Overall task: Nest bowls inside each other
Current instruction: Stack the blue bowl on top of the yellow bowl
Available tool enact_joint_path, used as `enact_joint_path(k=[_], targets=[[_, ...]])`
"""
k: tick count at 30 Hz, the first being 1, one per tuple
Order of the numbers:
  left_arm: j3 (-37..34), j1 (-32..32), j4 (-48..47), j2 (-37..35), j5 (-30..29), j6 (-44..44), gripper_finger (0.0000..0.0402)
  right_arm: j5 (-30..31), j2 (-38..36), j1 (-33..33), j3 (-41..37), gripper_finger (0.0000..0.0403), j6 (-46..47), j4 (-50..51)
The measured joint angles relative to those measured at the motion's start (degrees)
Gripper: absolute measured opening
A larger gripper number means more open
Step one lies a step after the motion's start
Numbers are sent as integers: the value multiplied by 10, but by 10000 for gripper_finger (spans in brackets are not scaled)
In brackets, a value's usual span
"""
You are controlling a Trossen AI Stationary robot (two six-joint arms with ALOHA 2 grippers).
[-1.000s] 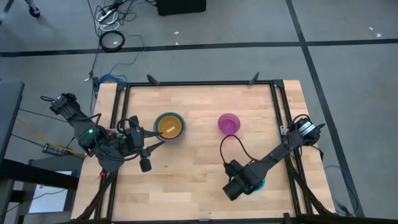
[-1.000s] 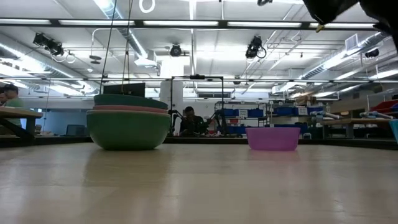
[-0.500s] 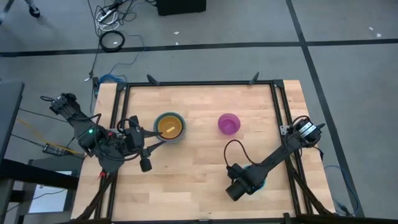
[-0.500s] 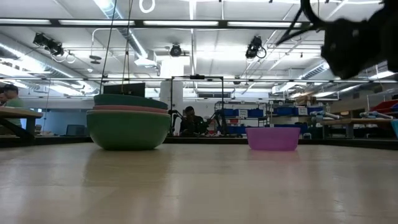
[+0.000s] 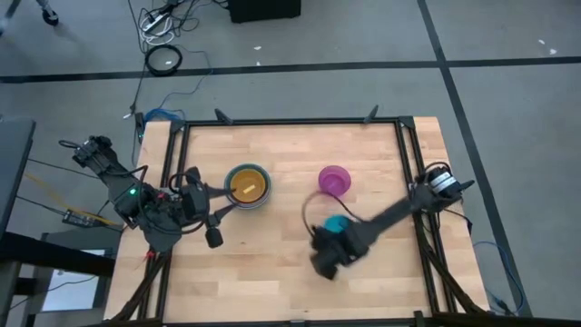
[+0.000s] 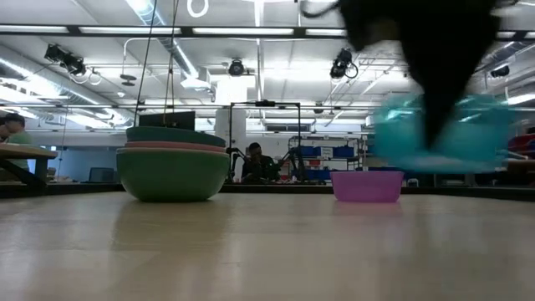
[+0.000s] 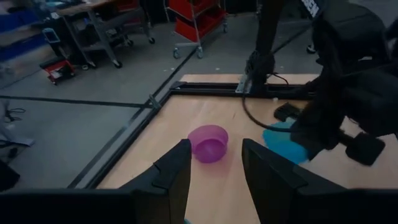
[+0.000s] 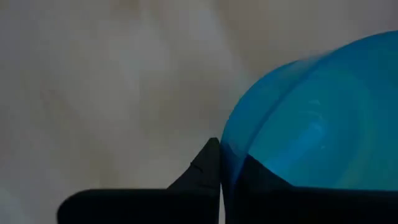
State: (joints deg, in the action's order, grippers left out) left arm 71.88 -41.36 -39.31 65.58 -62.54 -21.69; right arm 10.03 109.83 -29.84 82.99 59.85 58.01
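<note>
Pincer of right arm clamps blue bowl.

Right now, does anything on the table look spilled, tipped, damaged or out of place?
Nothing stands out. The stack of bowls and the purple bowl sit upright, and the right gripper holds the light blue bowl by its rim.

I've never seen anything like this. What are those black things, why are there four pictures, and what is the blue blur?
They are two robot arms at a wooden table. One camera looks down from above, one sits at table height, and one rides on each wrist. The right end effector is shut on the rim of a light blue bowl, lifted off the table. The left end effector waits, open, beside a stack of bowls. A purple bowl stands alone.
</note>
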Motion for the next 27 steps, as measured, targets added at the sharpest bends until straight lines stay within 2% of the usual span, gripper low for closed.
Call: enact_joint_path(k=[2,5,9,11,13,18,23,27], targets=[[0,0,3,0,-11,0,152,39,0,37,31,1,-71,-6],[0,0,10,0,-13,0,152,76,4,95,65,1,-190,-71],[0,0,23,0,-13,2,152,76,6,167,76,0,-336,-227],[0,0,23,0,-13,2,152,71,7,197,81,0,-381,-270],[0,0,23,0,-13,2,152,46,7,225,83,0,-412,-317],[0,0,26,0,-28,3,152,-86,7,286,78,0,-439,-483],[0,0,27,0,-39,3,152,-133,8,315,71,0,-459,-544],[0,0,26,0,-39,3,152,-181,39,329,72,0,-464,-593]])
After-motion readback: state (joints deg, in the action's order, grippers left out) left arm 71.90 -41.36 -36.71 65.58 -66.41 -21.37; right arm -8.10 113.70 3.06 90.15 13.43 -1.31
